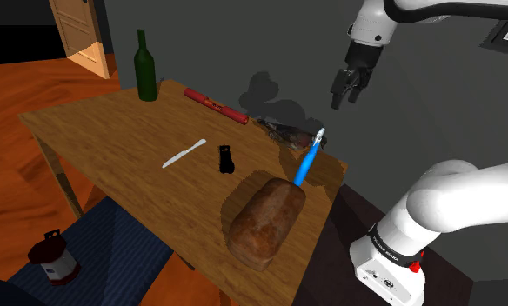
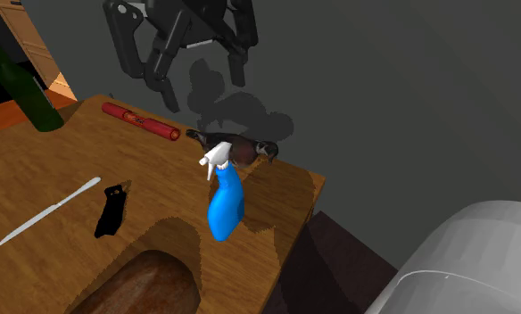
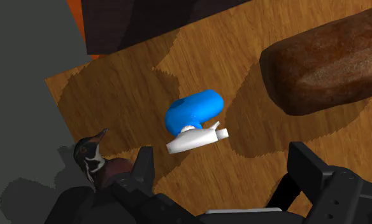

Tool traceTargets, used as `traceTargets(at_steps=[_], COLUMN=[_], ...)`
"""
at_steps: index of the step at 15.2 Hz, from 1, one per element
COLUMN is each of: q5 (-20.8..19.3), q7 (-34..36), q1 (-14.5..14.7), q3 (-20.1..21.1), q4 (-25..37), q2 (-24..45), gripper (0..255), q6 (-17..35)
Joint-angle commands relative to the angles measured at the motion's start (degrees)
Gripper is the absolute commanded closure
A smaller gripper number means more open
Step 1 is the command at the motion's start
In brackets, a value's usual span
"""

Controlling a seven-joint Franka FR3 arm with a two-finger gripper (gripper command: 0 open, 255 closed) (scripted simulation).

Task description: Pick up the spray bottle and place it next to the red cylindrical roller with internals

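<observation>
Wooden table (image 1: 113, 139), blue white-nozzled spray bottle (image 1: 307, 158)

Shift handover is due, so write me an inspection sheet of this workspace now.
Surface: brown wooden table, things spread across it.
Job's things: blue spray bottle with white trigger head stands near the table's edge beside a dark duck figure; long red cylindrical roller lies apart from it, toward the green bottle.
Clutter: dark green bottle, white knife, small black object, brown bread loaf.
Claw: black two-finger claw open, above the spray bottle, holding nothing.
Cables: nothing seen.
Surroundings: orange floor, blue rug bearing a red-and-white canister, wooden door, dark grey wall.
</observation>
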Motion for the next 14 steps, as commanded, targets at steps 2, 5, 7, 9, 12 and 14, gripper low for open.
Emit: traceTargets(at_steps=[2,5,7,9,12,14], q5=[0.38,1.97,3.31,4.85,7.18,8.5], q7=[4.44,17.87,27.14,36.74,51.91,62.49], q1=[-0.92,-3.83,-5.63,-7.47,-10.87,-14.24], q3=[1.6,7.39,12.0,17.3,26.53,33.63], q4=[-3.34,-12.37,-17.49,-21.76,-26.32,-28.01], q2=[-2.11,-7.38,-9.76,-11.0,-10.36,-8.32], gripper=[0,0,0,0,0,0], q6=[2.73,10.75,16.01,21.23,29.07,34.23])
